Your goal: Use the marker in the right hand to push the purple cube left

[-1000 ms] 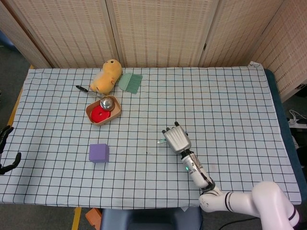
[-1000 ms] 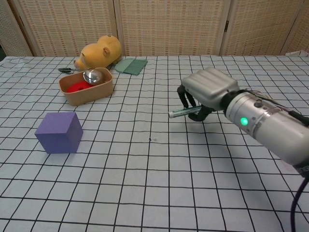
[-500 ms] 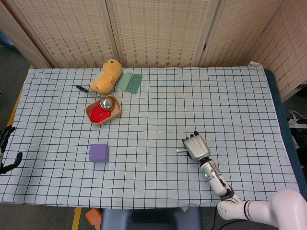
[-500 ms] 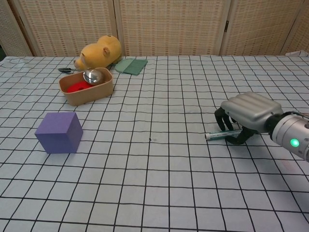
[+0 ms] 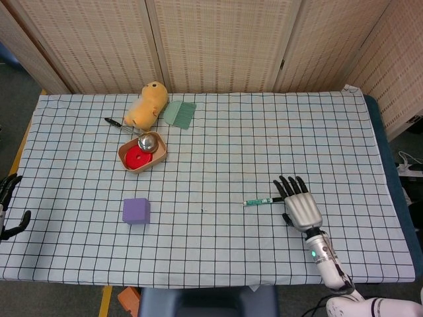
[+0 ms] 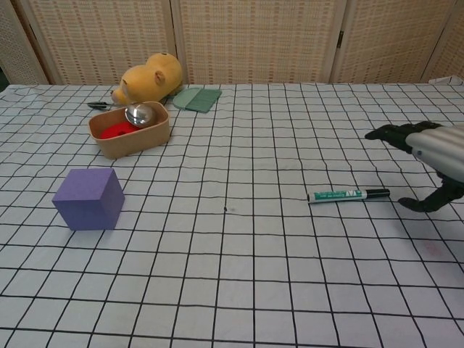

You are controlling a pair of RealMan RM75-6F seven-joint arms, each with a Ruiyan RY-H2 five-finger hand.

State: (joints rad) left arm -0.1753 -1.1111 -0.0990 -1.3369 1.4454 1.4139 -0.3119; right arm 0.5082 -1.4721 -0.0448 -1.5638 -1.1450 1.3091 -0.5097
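The purple cube (image 5: 136, 211) (image 6: 90, 198) stands on the checked cloth at the left front. A green-and-white marker (image 5: 260, 201) (image 6: 348, 194) lies flat on the cloth right of centre, its length running left to right. My right hand (image 5: 299, 207) (image 6: 429, 156) is just right of the marker, fingers spread, holding nothing; its fingertips are close to the marker's right end. My left hand (image 5: 8, 205) shows only at the far left edge of the head view, off the table, with fingers apart.
A tan bowl (image 5: 129, 162) (image 6: 109, 143) holding a red object and a metal ball sits behind the cube. A yellow plush toy (image 5: 148, 104) (image 6: 148, 76), a green cloth (image 5: 179, 113) (image 6: 195, 98) and a dark utensil (image 5: 117, 123) lie at the back left.
My right hand carried the marker rightward and down to the cloth, then let it go and spread its fingers. The marker now lies loose on the table. The cube has not moved.
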